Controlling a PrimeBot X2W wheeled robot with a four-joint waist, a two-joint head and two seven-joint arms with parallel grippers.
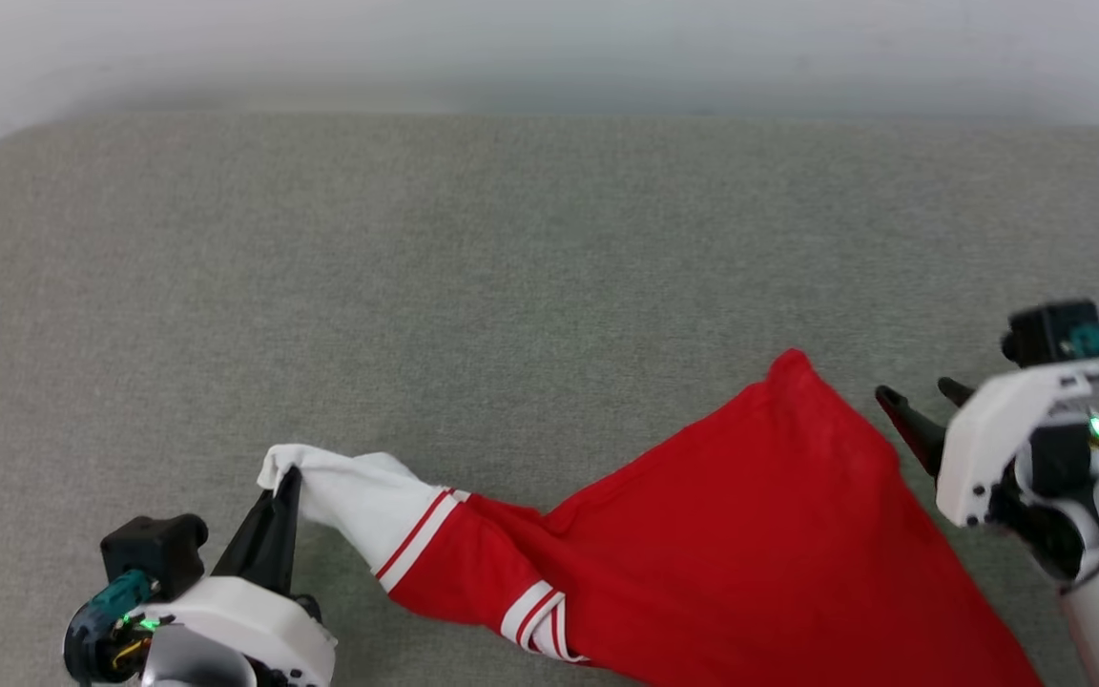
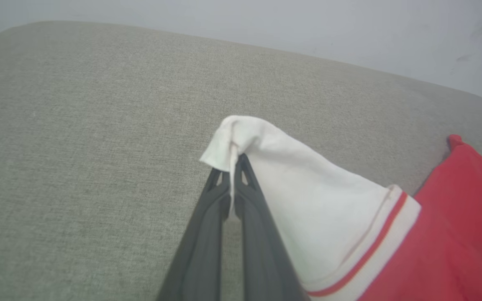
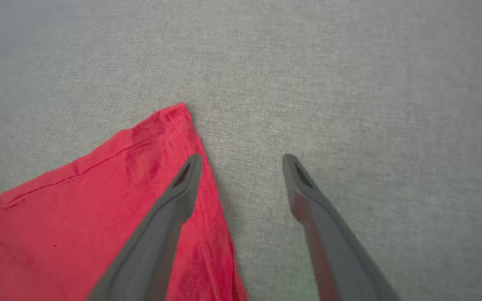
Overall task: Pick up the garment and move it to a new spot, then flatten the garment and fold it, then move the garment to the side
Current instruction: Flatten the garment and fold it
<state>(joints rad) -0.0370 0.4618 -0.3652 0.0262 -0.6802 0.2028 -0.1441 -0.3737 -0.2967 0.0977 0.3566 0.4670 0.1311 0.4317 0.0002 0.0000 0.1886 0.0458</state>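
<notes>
Garment point(image 1: 750, 534) lies on the grey fabric surface point(image 1: 511, 239), low in the head view at approx 5–6 o'clock and running off the bottom edge.

L gripper point(image 1: 290, 482), at approx 8 o'clock, is clamped tight on the tip of the white sleeve point(image 1: 359, 501). The wrist cam shows fabric pinched between both fingers, w/ the sleeve draped off toward 4 o'clock. The sleeve is pulled out to 9 o'clock from the red body, w/ striped trim point(image 1: 416, 539) bunched and twisted where it meets the red.

R gripper point(image 1: 914, 389), at approx 3–4 o'clock, is spread wide w/ nothing in it. It sits just beside the red hem corner point(image 1: 791, 361), which peaks toward 12 o'clock. In its wrist cam one finger overlaps the hem edge and the other is over bare surface. Can't tell if either touches the cloth.

Progress, as judged:
- Garment is down on the surface, so the pick-and-move part looks done or nearly so, but can't confirm the spot is new.
- Flattening is underway, not finished: body slopes in a wedge, sleeve area is rumpled, and no lettering or number is showing.
- No fold made yet.
- Left to do: spread flat, fold, then shift to the side.
</notes>
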